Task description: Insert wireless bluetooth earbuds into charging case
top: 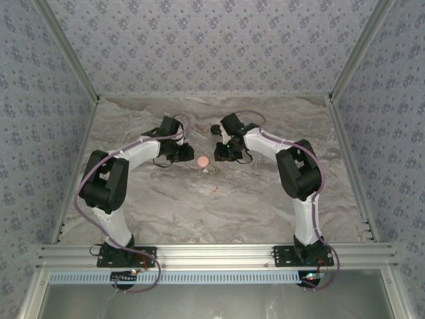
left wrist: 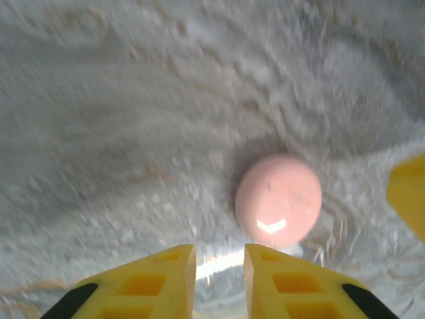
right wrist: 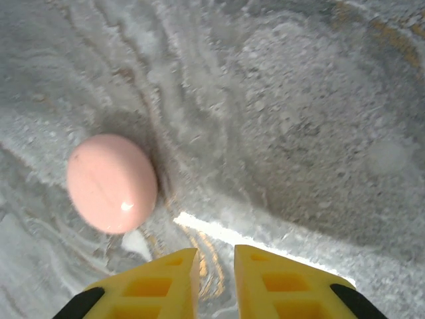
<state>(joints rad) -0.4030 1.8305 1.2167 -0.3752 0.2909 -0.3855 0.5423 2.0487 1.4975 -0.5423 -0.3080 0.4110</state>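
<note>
Tools flank the pink case, set mid-way on the desk, I judge, so either arm can reach it. My left tool is released, fingers a slit apart and empty, the closed case lying near at its 1 o'clock. My right tool is equally slack and empty, case at 10 o'clock.

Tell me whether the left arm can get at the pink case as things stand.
Probably yes. The charging case lies on the table just ahead of the left gripper, with nothing between them; its narrowly parted jaws would likely need widening first.
</note>
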